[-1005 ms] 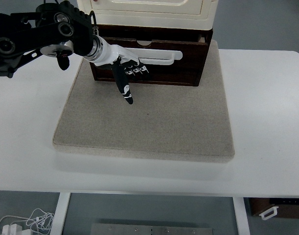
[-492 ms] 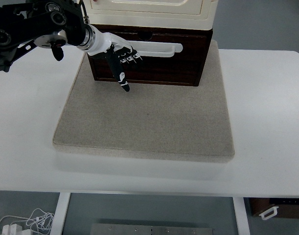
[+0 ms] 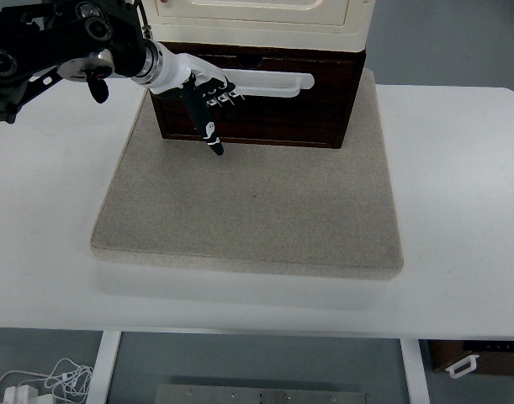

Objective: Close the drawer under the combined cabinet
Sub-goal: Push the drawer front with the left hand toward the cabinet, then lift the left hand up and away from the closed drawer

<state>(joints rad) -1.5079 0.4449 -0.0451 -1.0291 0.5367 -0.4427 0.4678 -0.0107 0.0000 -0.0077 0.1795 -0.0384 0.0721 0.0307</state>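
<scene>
Left hand [image 3: 204, 94] pressed on dark drawer [image 3: 265, 105] front under cream cabinet [image 3: 257, 21], fingers [image 3: 221, 97] curled, gripping nothing, one finger pointing down. Drawer sits on grey mat [image 3: 248, 210], white desk [image 3: 458, 185].

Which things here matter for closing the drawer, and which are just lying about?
Job:
dark wooden drawer
white drawer handle
left hand, against the drawer front
cream cabinet above

Lying about:
grey mat
white table
cables on floor
</scene>
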